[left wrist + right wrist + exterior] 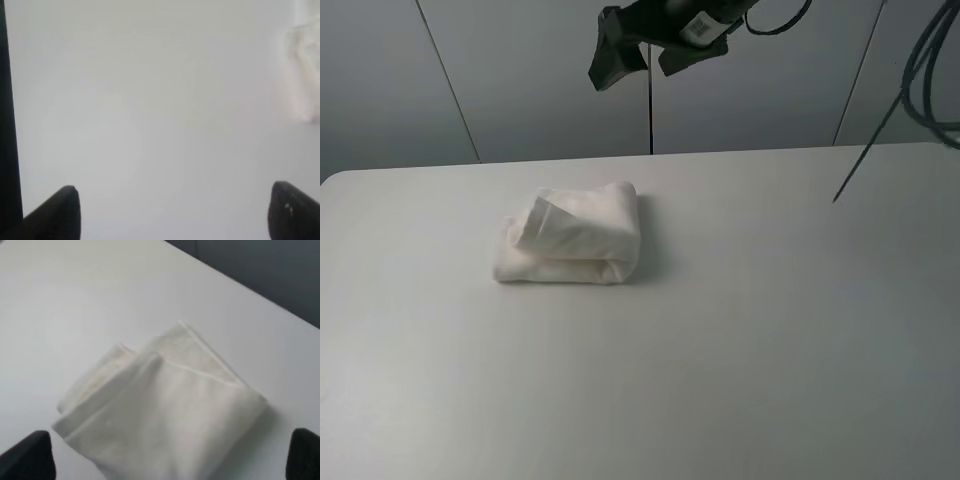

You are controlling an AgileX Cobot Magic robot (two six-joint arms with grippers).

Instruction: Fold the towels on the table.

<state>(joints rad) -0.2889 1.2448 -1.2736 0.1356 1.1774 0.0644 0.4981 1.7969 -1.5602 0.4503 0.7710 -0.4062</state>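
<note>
Left gripper (pixel 172 210): jaws spread wide with nothing between them — it hangs over bare table (pixel 150 100), the towel (pixel 302 70) just at the edge of its view, apart from it.
Right gripper (pixel 170 460): jaws likewise wide apart and empty, hovering over the towel (pixel 165 415) without touching it.
Towel (pixel 575 240): lies left of the table's (pixel 770 330) middle, towards the far edge, already doubled into a thick bundle with one corner flap lying loose on top — the folding looks nearly or fully done.
Surroundings: a dark gripper (pixel 650 45) hangs high above the far edge and cables (pixel 930 70) droop at the right; neither blocks the towel.
</note>
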